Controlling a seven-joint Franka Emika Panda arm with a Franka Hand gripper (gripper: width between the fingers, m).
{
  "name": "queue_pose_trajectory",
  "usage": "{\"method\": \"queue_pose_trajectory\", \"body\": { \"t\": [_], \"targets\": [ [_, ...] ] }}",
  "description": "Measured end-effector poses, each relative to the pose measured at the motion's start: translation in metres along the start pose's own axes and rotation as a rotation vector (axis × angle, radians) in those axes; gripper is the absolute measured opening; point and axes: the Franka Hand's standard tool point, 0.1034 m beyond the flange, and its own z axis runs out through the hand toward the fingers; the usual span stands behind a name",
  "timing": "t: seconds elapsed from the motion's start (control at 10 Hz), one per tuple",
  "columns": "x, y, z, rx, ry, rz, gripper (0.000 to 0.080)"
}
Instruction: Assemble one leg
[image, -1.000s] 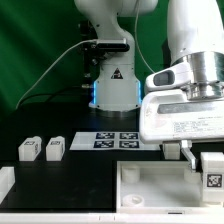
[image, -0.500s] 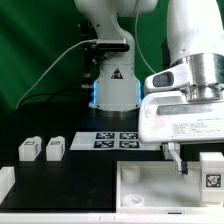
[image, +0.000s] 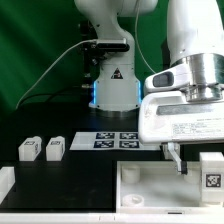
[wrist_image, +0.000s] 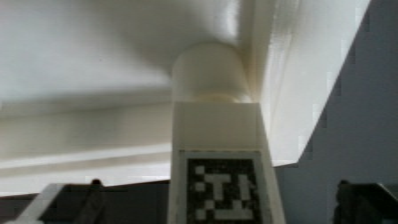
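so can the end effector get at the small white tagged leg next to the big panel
Probably yes: in the wrist view the small white plastic tagged leg lies centred between the open end effector's fingers, with nothing between. The large white panel sits close alongside.

Warning triangle sign on robot base (image: 113, 73), small print on arm label (image: 185, 128) — unreadable, no words legible anywhere

Tool (image: 177, 160) at the same height as before.

White leg (wrist_image: 221, 130) with black-and-white tag, upright against the white panel's (wrist_image: 89, 70) corner.
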Motion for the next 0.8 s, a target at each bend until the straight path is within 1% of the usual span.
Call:
{"method": "queue_pose_trajectory", "body": {
  "t": [0.1,0.2,0.3,0.4,0.6,0.7,0.8],
  "targets": [
    [0.004,0.001,-0.006,0.010,-0.042,0.012,0.0649],
    [0.010,-0.001,-0.017,0.027,-0.091,0.032,0.0649],
    [0.010,-0.004,-0.023,0.048,-0.181,0.066,0.0649],
    [0.015,-0.001,-0.023,0.047,-0.196,0.087,0.0649],
    [0.008,0.004,-0.018,0.060,-0.426,0.095,0.0649],
    [0.011,0.011,-0.016,0.057,-0.497,0.085,0.0649],
    [0.006,0.015,-0.018,0.055,-0.621,0.076,0.0649]
  ]
}}
